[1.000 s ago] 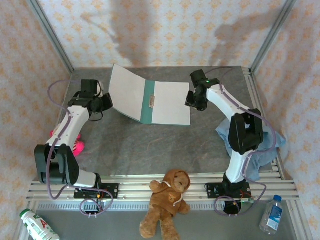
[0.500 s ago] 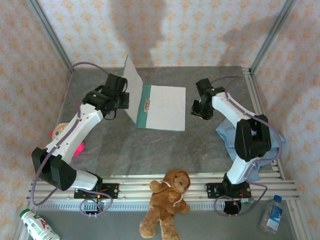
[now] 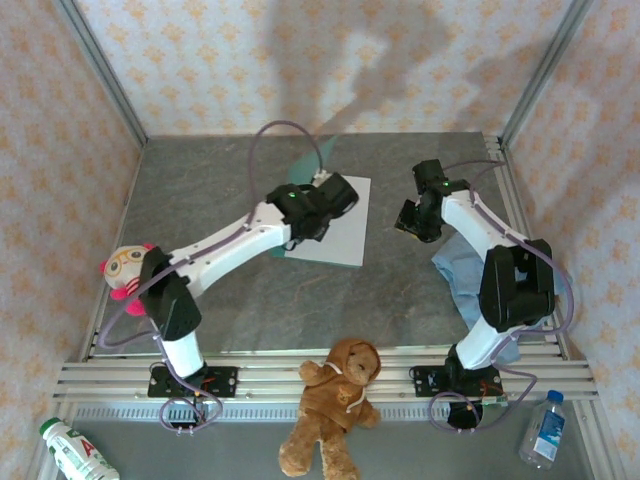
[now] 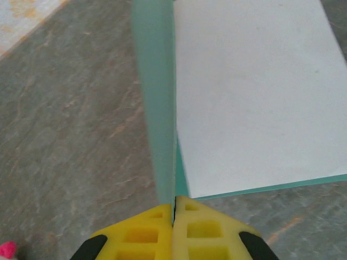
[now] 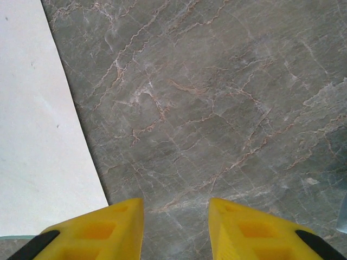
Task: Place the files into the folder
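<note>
Left gripper (image 4: pixel 174 208), clenched on the free edge of the raised cover of the folder (image 4: pixel 154 81), holds it over the files (image 4: pixel 255 92) lying toward the far edge of the table (image 5: pixel 217 81); the card looks light and bendy, best pinched at that edge, with bare surface rightward where the right gripper (image 5: pixel 176 214) hovers, jaws apart.

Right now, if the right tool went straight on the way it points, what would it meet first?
Most likely the bare grey table. The right tool is open and aims down at the stone, and the white files lie just off to its left. Depth is unclear.
</note>
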